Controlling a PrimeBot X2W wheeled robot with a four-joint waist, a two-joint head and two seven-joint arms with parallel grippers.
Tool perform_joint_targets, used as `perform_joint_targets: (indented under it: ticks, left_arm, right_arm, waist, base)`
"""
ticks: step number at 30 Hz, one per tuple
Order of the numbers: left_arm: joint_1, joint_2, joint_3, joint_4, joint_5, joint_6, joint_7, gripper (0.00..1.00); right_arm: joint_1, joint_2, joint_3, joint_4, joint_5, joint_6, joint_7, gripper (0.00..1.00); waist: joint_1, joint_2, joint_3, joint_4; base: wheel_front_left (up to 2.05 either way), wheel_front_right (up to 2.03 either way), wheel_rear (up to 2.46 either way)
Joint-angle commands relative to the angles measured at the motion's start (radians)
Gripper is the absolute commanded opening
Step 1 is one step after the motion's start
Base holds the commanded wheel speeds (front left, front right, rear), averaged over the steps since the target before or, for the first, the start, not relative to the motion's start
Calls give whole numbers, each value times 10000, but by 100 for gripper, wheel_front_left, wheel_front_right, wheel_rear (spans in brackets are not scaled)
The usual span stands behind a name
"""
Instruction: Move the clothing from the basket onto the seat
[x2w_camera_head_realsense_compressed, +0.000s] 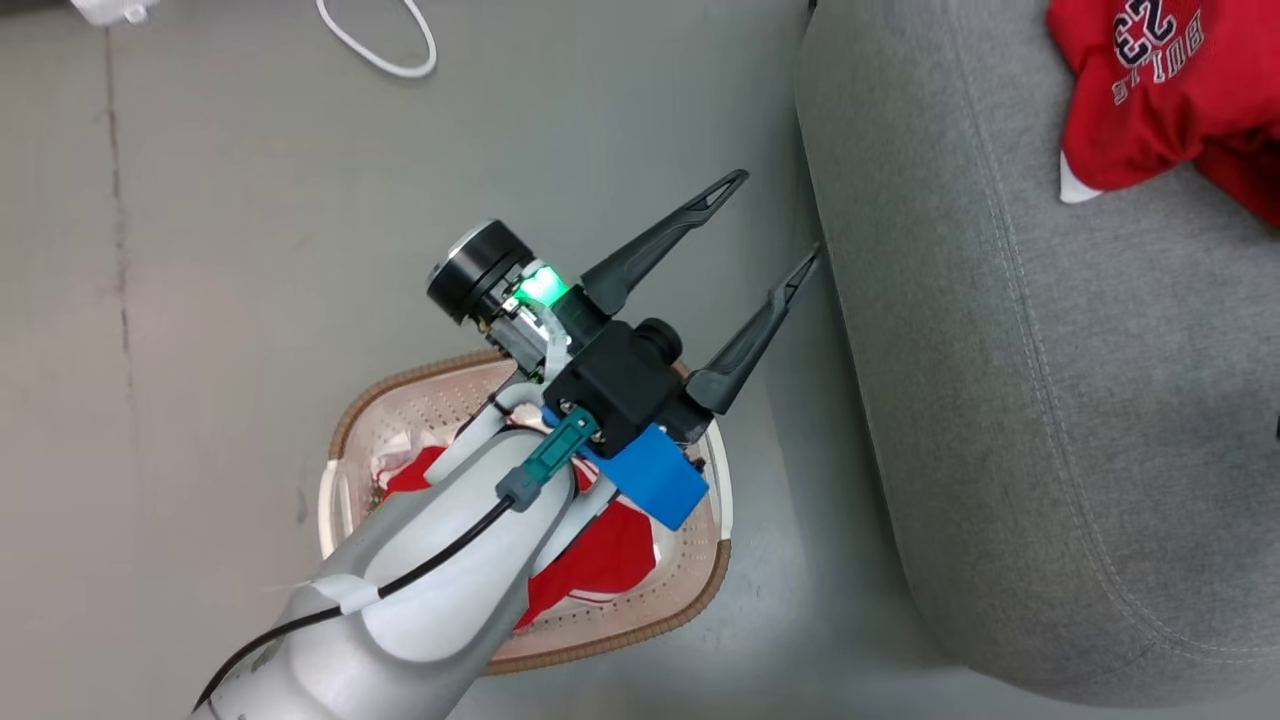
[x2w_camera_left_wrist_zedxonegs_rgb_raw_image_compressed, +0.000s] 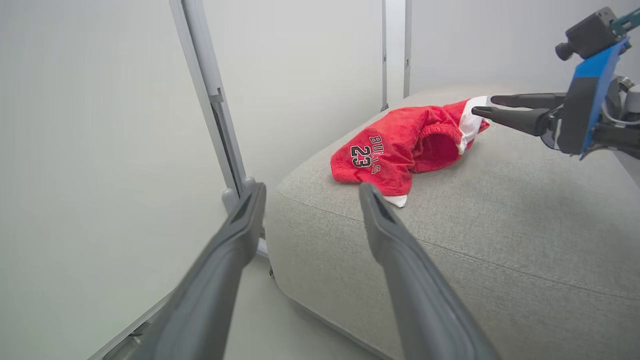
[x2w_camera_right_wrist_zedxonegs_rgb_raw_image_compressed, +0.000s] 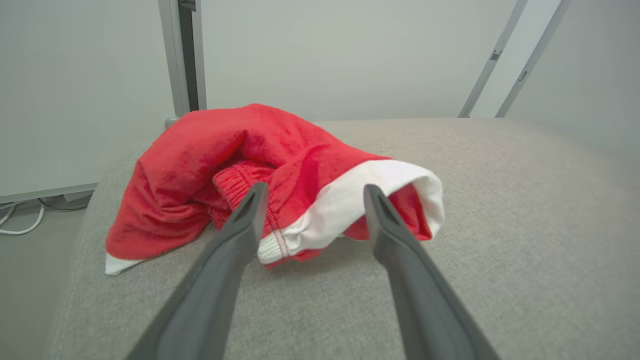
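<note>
A red garment (x2w_camera_head_realsense_compressed: 1150, 90) with printed letters and numbers lies crumpled on the grey seat (x2w_camera_head_realsense_compressed: 1000, 400), at the top right of the head view. In the right wrist view my right gripper (x2w_camera_right_wrist_zedxonegs_rgb_raw_image_compressed: 315, 192) is open, its fingers on either side of the white band of the garment (x2w_camera_right_wrist_zedxonegs_rgb_raw_image_compressed: 280, 160), which rests on the seat (x2w_camera_right_wrist_zedxonegs_rgb_raw_image_compressed: 500, 225). The left wrist view shows that gripper (x2w_camera_left_wrist_zedxonegs_rgb_raw_image_compressed: 483, 105) at the garment's (x2w_camera_left_wrist_zedxonegs_rgb_raw_image_compressed: 395, 145) far end. My left gripper (x2w_camera_head_realsense_compressed: 775, 220) hangs open and holds nothing, over the floor beside the seat's edge. Below its arm stands the basket (x2w_camera_head_realsense_compressed: 640, 630) with more red clothing (x2w_camera_head_realsense_compressed: 600, 560) inside.
A white cable (x2w_camera_head_realsense_compressed: 385, 50) loops on the grey floor at the top of the head view. Metal frame posts (x2w_camera_left_wrist_zedxonegs_rgb_raw_image_compressed: 210, 100) stand against the pale wall behind the seat's corner. Cables (x2w_camera_right_wrist_zedxonegs_rgb_raw_image_compressed: 15, 220) lie on the floor left of the seat.
</note>
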Motion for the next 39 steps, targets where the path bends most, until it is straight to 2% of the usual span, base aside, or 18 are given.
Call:
perform_joint_targets:
  ticks: [1,11,19,29,39]
  left_arm:
    - [243,32,151,-9,-68,76,-50,100]
    - [1894,137,1546,-182,-421,509,-49,100]
    - [3187,89,3153,-370,-427,758,-41,100]
    - [4536,31,4951,-561,-158,623,-41,100]
    - [5551,-240,6092,-875,248,455,-40,100]
  right_arm:
    - [541,179,87,-339,46,1,-8,100]
    - [2292,1074,1542,-2381,339,1,-6,100]
    - [2994,1357,2601,-3464,359,1,-4,100]
    - [3676,1636,3539,-4052,260,1,-6,100]
    - [4458,1697,4026,-4412,330,1,-6,100]
  waist:
    - [0,0,-335,-62]
    - [0,0,-1698,233]
    - [0,0,-2542,1166]
    - [0,0,-3354,1933]
    - [0,0,-3903,2010]
  base:
    - [0,0,0]
    - [0,0,0]
    - [0,0,0]
    - [0,0,0]
    - [0,0,0]
